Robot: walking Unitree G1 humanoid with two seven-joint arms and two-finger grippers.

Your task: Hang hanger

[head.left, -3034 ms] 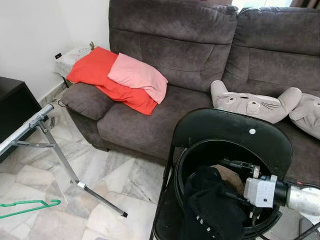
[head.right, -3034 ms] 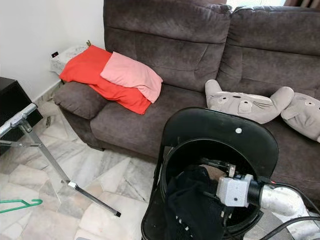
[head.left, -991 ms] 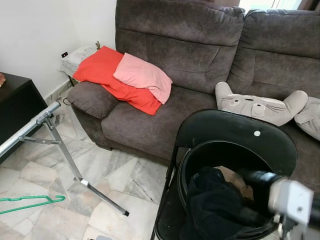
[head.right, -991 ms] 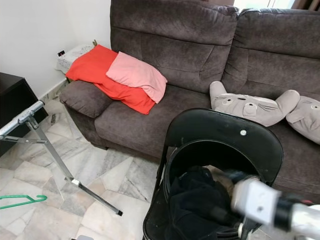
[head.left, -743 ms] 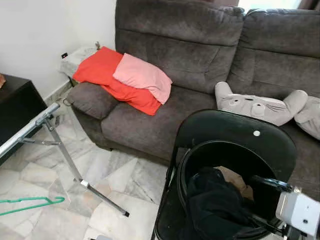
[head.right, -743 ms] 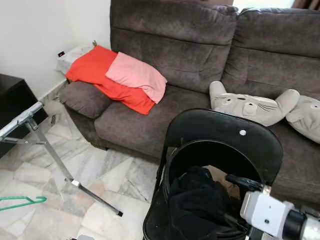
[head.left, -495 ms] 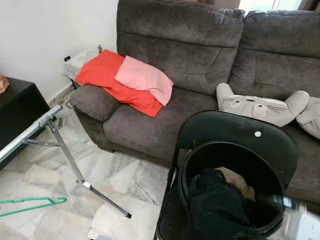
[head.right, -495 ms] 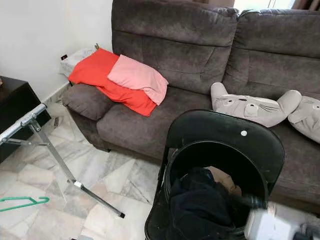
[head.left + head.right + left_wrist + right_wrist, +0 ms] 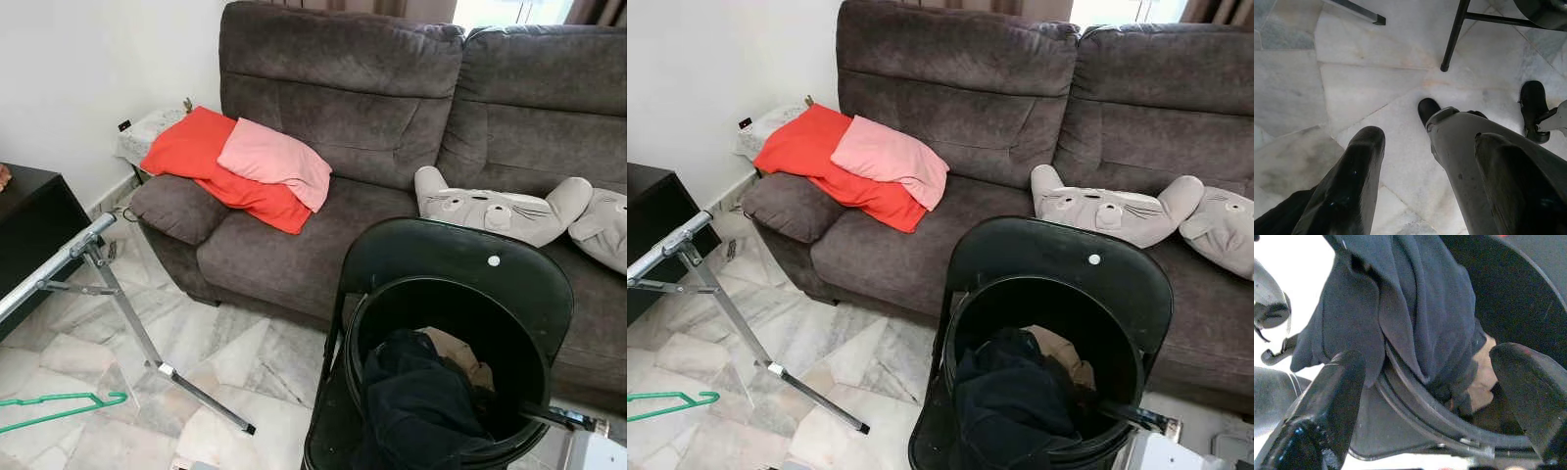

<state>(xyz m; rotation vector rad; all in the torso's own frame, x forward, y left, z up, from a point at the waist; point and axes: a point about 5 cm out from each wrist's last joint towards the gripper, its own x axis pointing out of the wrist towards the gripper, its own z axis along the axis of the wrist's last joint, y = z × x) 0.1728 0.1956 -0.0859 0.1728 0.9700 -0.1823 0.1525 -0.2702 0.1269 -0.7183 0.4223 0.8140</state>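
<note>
Marble floor tiles (image 9: 255,352) spread out before us, and a dark grey sofa (image 9: 392,176) stands against the white wall. On its left armrest lie a red cushion (image 9: 196,157) and a pink cushion (image 9: 274,162) overlapping it; two grey cat-faced plush pillows (image 9: 490,211) rest on the seat to the right. Just in front of us stands a black folding chair (image 9: 460,264) with a black bucket (image 9: 446,323) on its seat. A heap of dark clothes (image 9: 416,406) fills the bucket, with a bit of tan cloth (image 9: 456,352) behind it.

Our right gripper (image 9: 1440,396) sits at the bucket's near right rim, and through its wrist camera we see its two fingers (image 9: 1332,401) spread wide apart, facing the navy cloth that drapes over the rim. One finger pokes in at the lower right corner of our head view (image 9: 558,419).

Our left gripper (image 9: 1425,171) hangs low, its fingers (image 9: 1356,171) likewise apart and holding nothing, pointing down at the tiles near a chair leg (image 9: 1452,36).

The green hanger (image 9: 59,406) is up in the air at far left, well apart from both grippers, near a metal rack (image 9: 108,294) whose slanted legs stand beside a black cabinet (image 9: 29,225).
</note>
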